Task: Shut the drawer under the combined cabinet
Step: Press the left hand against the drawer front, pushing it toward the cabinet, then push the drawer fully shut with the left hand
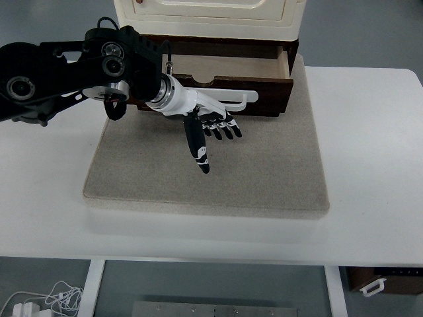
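Observation:
A cream cabinet [208, 16] stands at the back of a beige mat [264, 172]. Its dark brown drawer [225, 72] underneath is pulled out towards me, showing a pale inner floor. A white handle [246, 99] runs across the drawer front. My left arm comes in from the left, black and bulky, ending in a black and white hand [211, 129]. The hand lies just in front of the drawer front, below the handle, fingers spread and holding nothing. The thumb [198, 148] points towards me over the mat.
The mat lies on a white table [370, 165]. Below the table's front edge show a cable bundle [39, 300] at the left and a brown box [386, 281] at the right.

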Robot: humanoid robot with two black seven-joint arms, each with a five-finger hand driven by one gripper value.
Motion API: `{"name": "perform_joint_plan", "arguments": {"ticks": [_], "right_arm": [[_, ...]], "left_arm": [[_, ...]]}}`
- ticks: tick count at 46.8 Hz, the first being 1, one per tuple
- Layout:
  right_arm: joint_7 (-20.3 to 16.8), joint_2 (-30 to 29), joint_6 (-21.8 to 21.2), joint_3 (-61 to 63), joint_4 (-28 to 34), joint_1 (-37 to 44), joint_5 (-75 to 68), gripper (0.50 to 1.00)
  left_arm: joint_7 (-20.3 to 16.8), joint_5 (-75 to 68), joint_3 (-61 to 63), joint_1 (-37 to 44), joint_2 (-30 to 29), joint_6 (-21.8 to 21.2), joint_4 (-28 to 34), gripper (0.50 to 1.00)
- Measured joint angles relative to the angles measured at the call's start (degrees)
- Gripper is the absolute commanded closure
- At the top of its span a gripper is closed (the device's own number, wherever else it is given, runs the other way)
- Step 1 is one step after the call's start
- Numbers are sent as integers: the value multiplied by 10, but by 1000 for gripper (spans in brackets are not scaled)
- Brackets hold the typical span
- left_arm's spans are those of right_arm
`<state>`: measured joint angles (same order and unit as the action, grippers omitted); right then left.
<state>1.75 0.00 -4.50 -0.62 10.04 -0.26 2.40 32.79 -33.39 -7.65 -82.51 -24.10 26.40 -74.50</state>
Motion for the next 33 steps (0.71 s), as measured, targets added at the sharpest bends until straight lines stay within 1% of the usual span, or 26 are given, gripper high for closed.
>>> {"name": "perform_joint_plan", "arguments": {"ticks": [8,22,33], "right_arm": [[0,0,0,0,0,0,0,548],[0,0,0,0,0,0,0,548],[0,0,0,0,0,0,0,548]], "left_arm": [[0,-12,-7,4,1,-2,10,500],[-1,-17,-30,5,12,-3,56,500],[-2,-18,-35,7,13,-2,81,500]]}}
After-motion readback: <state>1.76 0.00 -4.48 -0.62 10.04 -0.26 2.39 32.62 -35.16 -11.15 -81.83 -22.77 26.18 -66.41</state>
